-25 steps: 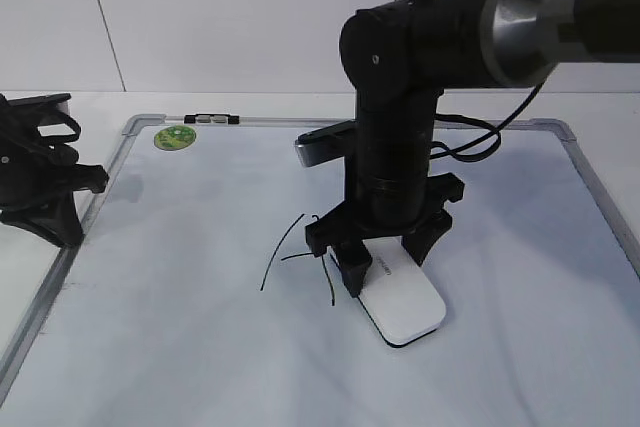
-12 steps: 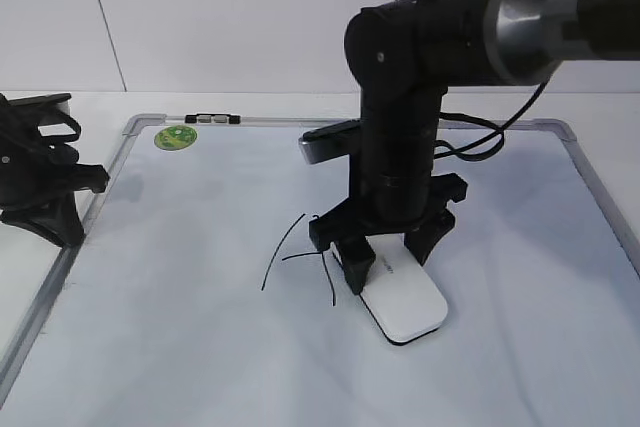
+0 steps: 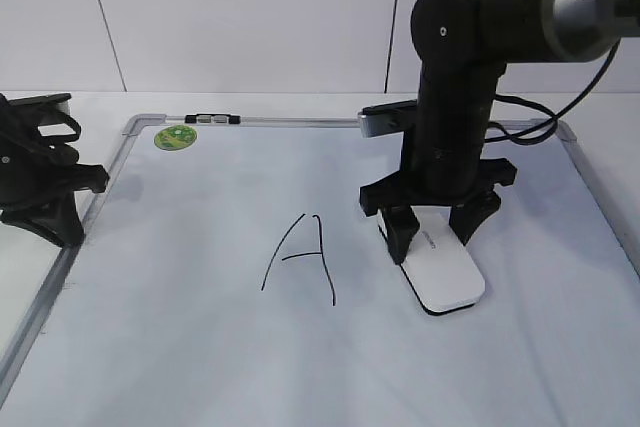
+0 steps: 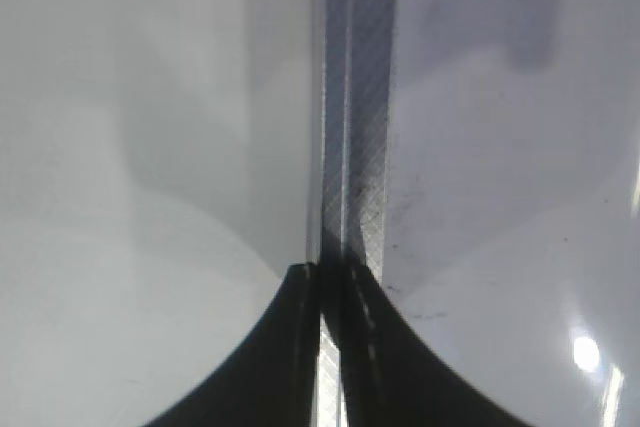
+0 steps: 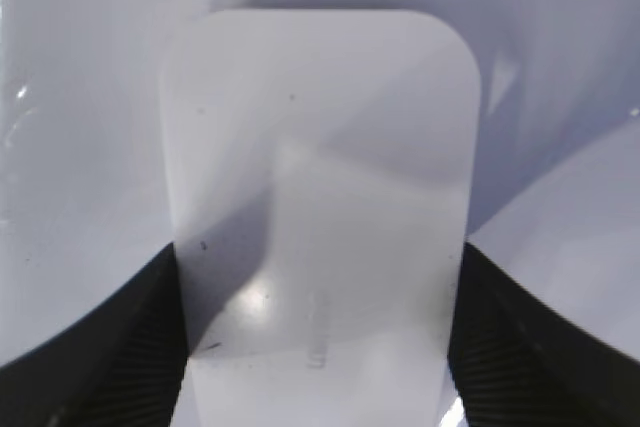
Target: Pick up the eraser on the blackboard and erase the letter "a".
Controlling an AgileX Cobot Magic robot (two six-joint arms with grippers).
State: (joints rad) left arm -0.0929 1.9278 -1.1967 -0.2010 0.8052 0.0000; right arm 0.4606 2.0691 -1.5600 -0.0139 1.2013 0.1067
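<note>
the right arm is pointing straight down, its gripper [image 3: 433, 237] clamping the eraser [image 3: 444, 273] flat on the board [image 3: 180, 327], just right of the capital "A" [image 3: 302, 257]. the left gripper [image 3: 50, 192] is sitting closed over the board's left frame. no small "a" is showing.

A plain white wall [image 3: 240, 17] fills the back, split by thin dark vertical seams [image 3: 103, 17] into panels. Below it runs a white table [image 3: 90, 105], evenly lit, with soft shadows. Its surface may be slightly glossy; the view is too poor to tell.
</note>
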